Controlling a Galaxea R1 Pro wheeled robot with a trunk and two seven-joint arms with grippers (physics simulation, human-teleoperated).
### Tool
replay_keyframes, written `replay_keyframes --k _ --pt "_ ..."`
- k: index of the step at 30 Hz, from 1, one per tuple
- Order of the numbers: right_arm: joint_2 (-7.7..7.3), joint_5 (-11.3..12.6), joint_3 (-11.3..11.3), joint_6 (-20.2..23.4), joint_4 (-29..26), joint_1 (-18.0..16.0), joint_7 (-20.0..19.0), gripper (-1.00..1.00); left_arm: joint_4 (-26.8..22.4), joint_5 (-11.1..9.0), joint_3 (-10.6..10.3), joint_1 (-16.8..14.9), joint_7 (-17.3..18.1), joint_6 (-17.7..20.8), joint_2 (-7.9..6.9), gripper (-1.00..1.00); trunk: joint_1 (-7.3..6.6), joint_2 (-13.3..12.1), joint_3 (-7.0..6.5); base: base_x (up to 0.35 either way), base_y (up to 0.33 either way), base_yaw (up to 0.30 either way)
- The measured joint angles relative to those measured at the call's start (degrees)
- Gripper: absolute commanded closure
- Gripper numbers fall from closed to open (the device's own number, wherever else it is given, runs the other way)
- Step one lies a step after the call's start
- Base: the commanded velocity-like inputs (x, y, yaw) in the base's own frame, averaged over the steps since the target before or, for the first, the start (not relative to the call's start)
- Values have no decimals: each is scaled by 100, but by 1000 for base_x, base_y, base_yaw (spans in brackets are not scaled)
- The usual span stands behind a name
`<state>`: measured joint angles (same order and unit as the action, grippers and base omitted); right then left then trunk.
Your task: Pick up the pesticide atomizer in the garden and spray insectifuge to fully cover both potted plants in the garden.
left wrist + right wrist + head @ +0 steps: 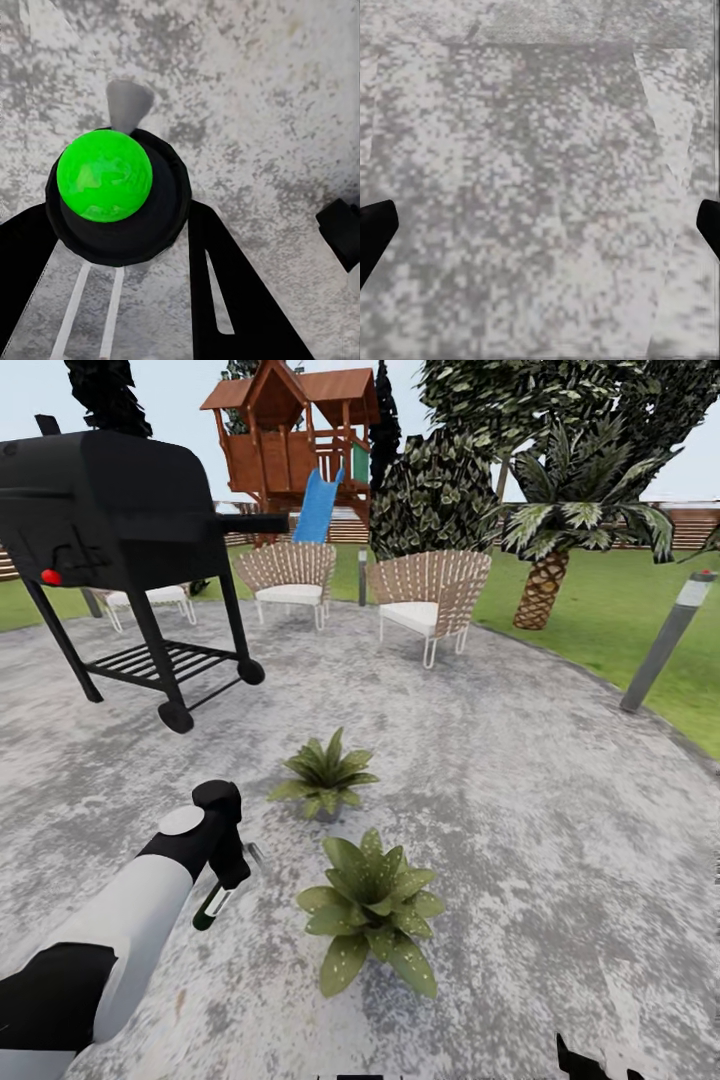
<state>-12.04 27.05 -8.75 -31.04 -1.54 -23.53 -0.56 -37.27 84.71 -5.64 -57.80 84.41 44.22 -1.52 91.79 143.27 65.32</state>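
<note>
The scene is viewed by the head camera from above, forward and down across the round grey paving [480, 780] toward the wicker chairs [428, 600] and the grill [110, 510]. The left wrist camera is aimed steeply down along its fingers [240, 292] at that paving [262, 97], seen close. The same mottled paving [540, 195] is faced closely by the right wrist camera.
</note>
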Motion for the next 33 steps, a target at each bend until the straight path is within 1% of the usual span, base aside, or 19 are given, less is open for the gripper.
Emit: replay_keyframes --k 8,14,17,21,26,33 --pt "-1 0 0 0 -1 -1 0 -100 8 1 2 9 -20 0 3 100 0 0 -28 0 10 -269" --pt "0 0 1 4 -1 2 0 -100 9 9 3 25 -10 0 -2 100 0 0 -49 0 182 -277" --pt "0 0 0 1 -1 0 0 -100 16 -3 10 41 -19 0 0 100 0 0 -60 0 53 -235" --pt "-13 -7 0 -7 8 -2 -7 -100 76 17 -19 60 -32 -46 -20 100 0 0 -61 0 2 -33" --pt "-74 -20 -7 -8 10 1 -14 -100 6 16 -16 43 -27 -28 3 100 -1 0 -62 29 29 -1" --pt "-72 -10 -8 -8 2 -2 -1 -100 -3 12 -7 26 -26 -20 16 100 -3 0 -62 261 133 -35"
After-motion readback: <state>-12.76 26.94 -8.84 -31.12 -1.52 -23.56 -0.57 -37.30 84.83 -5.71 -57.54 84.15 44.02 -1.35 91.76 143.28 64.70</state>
